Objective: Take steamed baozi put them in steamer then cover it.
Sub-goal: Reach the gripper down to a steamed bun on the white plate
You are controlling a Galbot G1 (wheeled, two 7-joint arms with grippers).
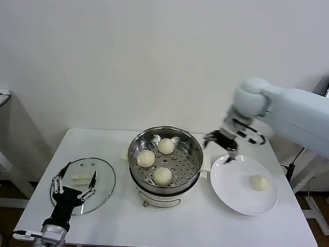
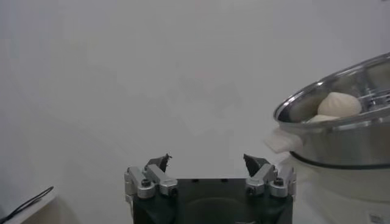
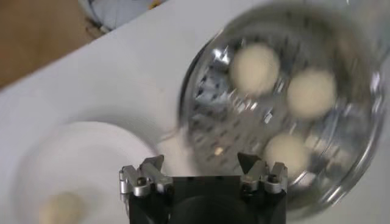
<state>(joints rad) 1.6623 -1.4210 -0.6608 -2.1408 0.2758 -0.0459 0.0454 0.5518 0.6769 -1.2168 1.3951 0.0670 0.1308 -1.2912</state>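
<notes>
Hovering between steamer (image 1: 165, 160) and plate (image 1: 244, 184): right gripper (image 1: 220, 143), fingers wide, empty. Three baozi (image 1: 162, 175) in steamer; last baozi (image 1: 259, 183) on plate, right of steamer. Left gripper (image 1: 73, 185), fingers wide, empty, waits over lid (image 1: 83, 184), left of steamer, likely for covering.

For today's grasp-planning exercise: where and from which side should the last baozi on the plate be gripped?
Grip the baozi across its rounded sides, coming straight down from above. It sits alone on the flat plate, so nothing blocks fingers on either side; the open right tool hovers nearby.
</notes>
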